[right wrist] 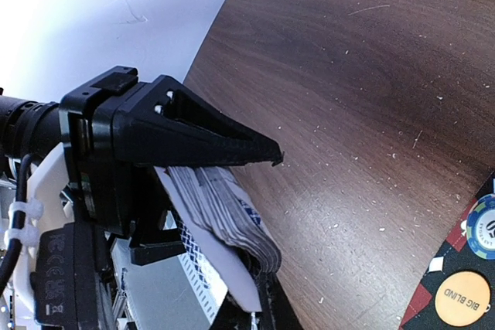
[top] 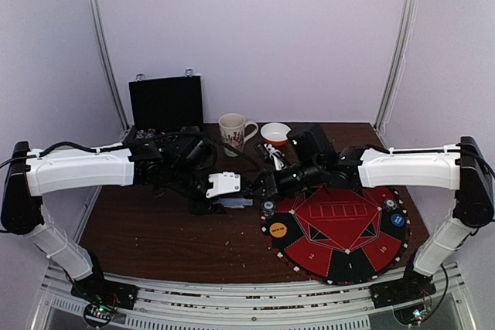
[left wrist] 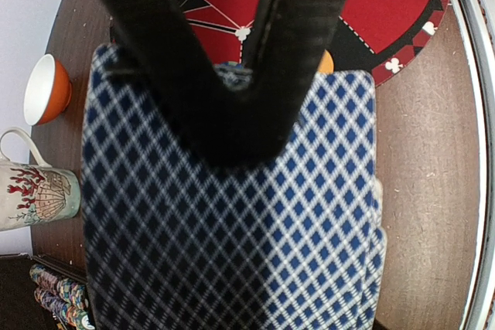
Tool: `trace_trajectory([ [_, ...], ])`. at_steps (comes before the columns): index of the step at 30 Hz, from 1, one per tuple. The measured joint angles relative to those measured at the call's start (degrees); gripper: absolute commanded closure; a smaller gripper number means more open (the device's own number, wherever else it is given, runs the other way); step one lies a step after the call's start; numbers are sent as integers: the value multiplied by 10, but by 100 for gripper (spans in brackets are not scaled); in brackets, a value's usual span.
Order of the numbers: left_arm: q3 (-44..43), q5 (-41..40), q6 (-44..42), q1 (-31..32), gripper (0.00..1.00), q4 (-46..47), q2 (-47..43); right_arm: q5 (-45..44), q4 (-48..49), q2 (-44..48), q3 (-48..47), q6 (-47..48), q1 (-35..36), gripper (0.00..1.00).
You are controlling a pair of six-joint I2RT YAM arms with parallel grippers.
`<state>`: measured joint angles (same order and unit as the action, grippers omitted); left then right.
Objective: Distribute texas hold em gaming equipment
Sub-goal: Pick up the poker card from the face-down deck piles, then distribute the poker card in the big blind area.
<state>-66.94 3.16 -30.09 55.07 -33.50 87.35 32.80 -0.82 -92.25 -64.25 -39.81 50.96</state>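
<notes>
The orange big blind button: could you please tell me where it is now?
The top view shows the orange big blind button on the left edge of the red-and-black mat, beside a striped poker chip.

The white-and-black left arm (top: 77, 169) and the right arm (top: 410, 168) stretch inward, forearms near level. The left hand (right wrist: 263, 191) clamps a fanned deck of blue-diamond-backed playing cards (left wrist: 232, 245). The right hand (top: 267, 185) sits just beside that deck, its finger spacing hidden.
</notes>
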Motion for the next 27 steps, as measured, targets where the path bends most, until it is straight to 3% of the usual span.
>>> trace_trajectory([
  [5,1,0,0,0,46,0,0,-8,-23,9,-3,10,0,100],
  [16,1,0,2,-2,46,3,0,-15,-70,39,-13,25,-7,100],
  [27,1,0,7,-9,46,4,0,-25,-137,108,-15,50,-57,100],
])
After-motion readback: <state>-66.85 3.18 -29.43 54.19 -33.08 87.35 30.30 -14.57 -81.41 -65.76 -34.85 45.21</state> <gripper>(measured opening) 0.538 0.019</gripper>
